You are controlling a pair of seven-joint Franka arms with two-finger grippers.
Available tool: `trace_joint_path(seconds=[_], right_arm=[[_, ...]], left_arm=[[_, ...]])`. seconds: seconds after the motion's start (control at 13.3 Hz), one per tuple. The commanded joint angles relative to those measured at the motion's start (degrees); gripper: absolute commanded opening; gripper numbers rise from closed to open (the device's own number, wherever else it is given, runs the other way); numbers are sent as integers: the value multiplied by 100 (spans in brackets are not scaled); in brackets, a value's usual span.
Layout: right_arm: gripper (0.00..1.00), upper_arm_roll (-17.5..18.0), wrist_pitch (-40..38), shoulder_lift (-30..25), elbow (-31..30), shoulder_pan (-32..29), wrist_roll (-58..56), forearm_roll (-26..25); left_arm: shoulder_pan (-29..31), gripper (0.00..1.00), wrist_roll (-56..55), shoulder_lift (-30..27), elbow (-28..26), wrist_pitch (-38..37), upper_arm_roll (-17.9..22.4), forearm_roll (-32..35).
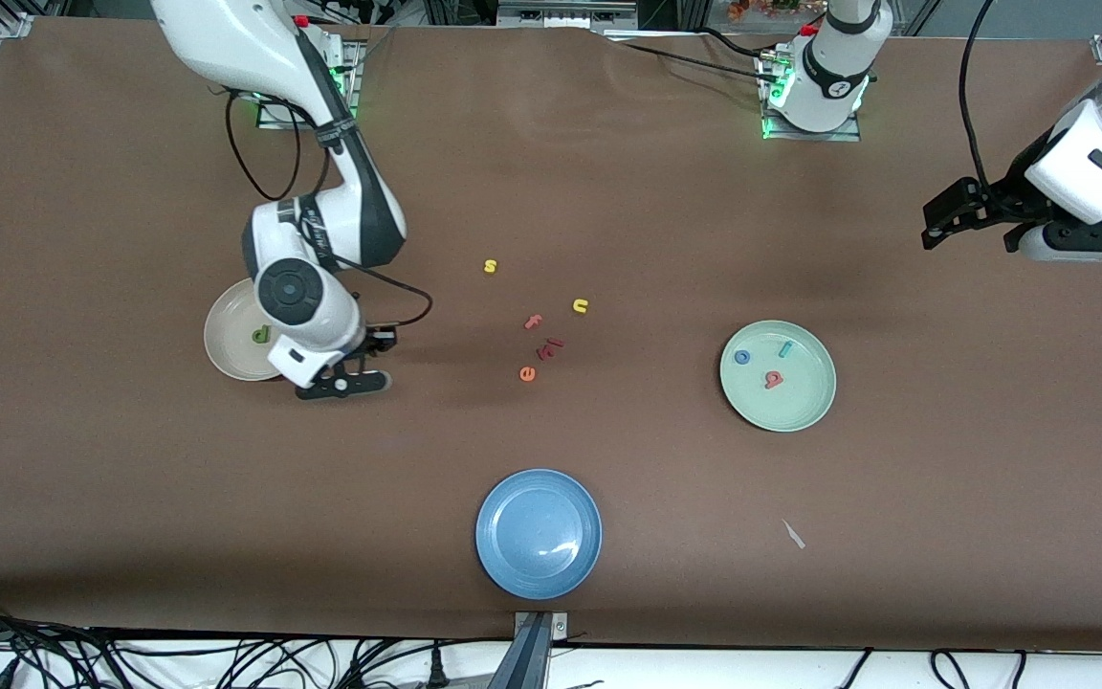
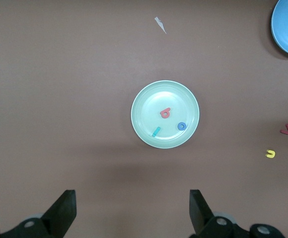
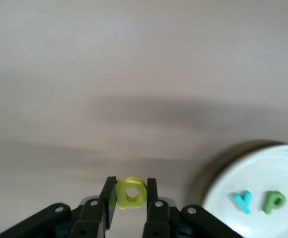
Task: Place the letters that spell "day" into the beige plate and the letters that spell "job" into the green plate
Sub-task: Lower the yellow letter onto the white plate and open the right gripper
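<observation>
**A:** While you're looking, what's on the desk (image 1: 130, 498), big stuff first?

**B:** Right arm reaches down from its base to the beige plate (image 1: 226, 349). Left arm waits, raised over its own end of the desk. Three plates: beige at the right arm's end, green plate (image 1: 804, 407) toward the left arm's end, blue plate (image 1: 539, 533) between them and nearest the front camera.

**A:** Claws?

**B:** Right claw (image 3: 130, 201) is low over bare desk just beside the beige plate's rim, jaws pinched on the yellow a (image 3: 130, 193). Left claw (image 2: 132, 210) is spread wide, nothing in it, green plate in its wrist view.

**A:** Task letters?

**B:** "day": green d (image 1: 261, 334) and teal y (image 3: 243, 201) lie side by side in the beige plate; y shows only in the right wrist view, the arm hides it from the front. The a is in the right claw, not yet in the plate.
"job": all three in the green plate. Blue o (image 1: 742, 357), teal j (image 1: 784, 349), red b (image 1: 774, 379), apart from each other, b nearest the front camera.

**A:** Leftovers?

**B:** Loose on the desk between the beige and green plates: yellow s (image 1: 490, 266) farthest from the front camera, yellow u (image 1: 580, 306), pink f (image 1: 533, 322), a dark red piece (image 1: 551, 345) I can't read, orange e (image 1: 527, 373) nearest. Small pale scrap (image 1: 793, 534) near the blue plate, toward the left arm's end.
</observation>
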Motion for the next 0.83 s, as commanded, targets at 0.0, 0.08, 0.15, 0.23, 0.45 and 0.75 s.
trace_joint_path(seconds=[0.0, 0.08, 0.15, 0.23, 0.45, 0.75], right_arm=[[9, -224, 671, -730, -1224, 41, -18, -47], [9, -329, 777, -828, -1445, 41, -36, -55], [9, -513, 787, -855, -1517, 41, -79, -55], [9, -671, 796, -785, -1517, 32, -106, -55], [49, -954, 761, -644, -1491, -116, -352, -29], [100, -902, 543, -635, -1237, -74, -247, -12]], left_arm=[[72, 100, 224, -15, -59, 44, -58, 226], [98, 100, 232, -15, -59, 44, -154, 384], [160, 100, 232, -15, -50, 44, -190, 386], [160, 100, 232, -6, -59, 44, -164, 325], [160, 100, 259, 38, -59, 44, -173, 324], [169, 100, 268, 47, -59, 44, -173, 324]])
